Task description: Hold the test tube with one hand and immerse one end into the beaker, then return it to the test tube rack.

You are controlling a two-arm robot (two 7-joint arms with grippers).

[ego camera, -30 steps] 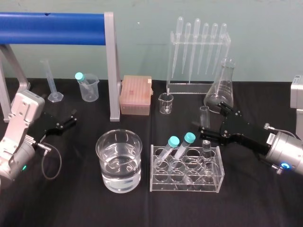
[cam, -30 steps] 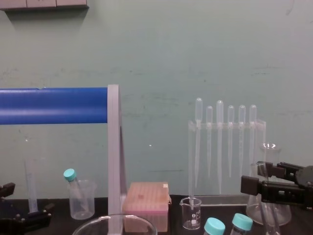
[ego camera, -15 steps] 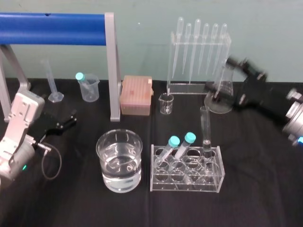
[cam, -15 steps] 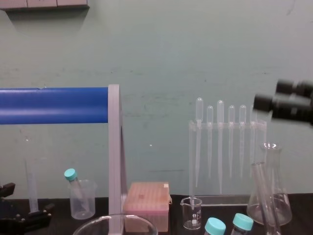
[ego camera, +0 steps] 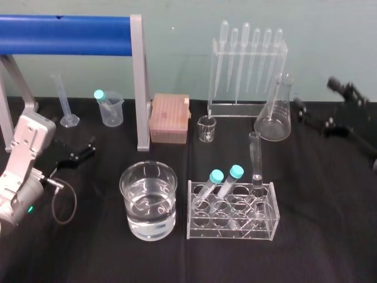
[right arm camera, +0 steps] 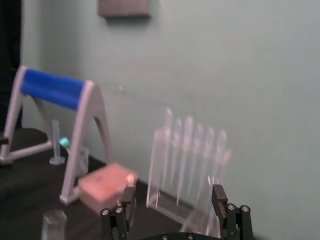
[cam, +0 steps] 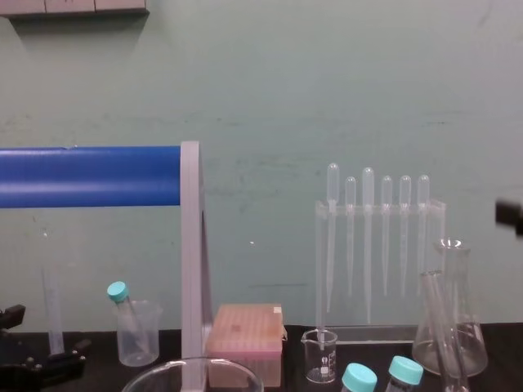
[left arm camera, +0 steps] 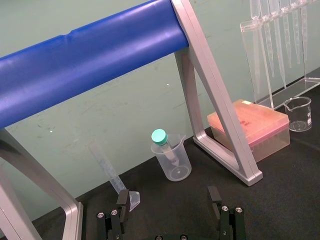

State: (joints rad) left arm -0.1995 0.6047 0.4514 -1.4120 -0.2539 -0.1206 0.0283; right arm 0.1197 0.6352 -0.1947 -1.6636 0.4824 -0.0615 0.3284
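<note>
Glass, clear and thin, the test tube [ego camera: 254, 158] stands upright toward the right end of the back row of the clear test tube rack [ego camera: 231, 229], at the lower centre-right of the head view. It is well apart from both grippers. Two teal-capped tubes [ego camera: 226, 180] lean in the same rack just to its left. The beaker [ego camera: 128, 190], partly filled with clear liquid, sits on the black table [ego camera: 88, 250] near the rack's left side, at the lower centre of the frame.

The right gripper [ego camera: 313, 91] is at the upper right of the head view, right of the conical flask [ego camera: 274, 115] and far from the tube. Its two black fingers are spread apart. In the right wrist view they stand wide, and the blurred pipette stand [right arm camera: 192, 165] shows through the gap.

The left gripper [ego camera: 82, 152] sits at the middle left of the head view, low over the table and right of the grey arm. In the left wrist view its fingers [left arm camera: 123, 201] are also apart, facing a plastic beaker [left arm camera: 173, 161] that holds a teal-capped tube beneath the blue bar [left arm camera: 90, 55]. A pink tip box [ego camera: 169, 118] and a small glass beaker [ego camera: 207, 128] stand behind the rack.
</note>
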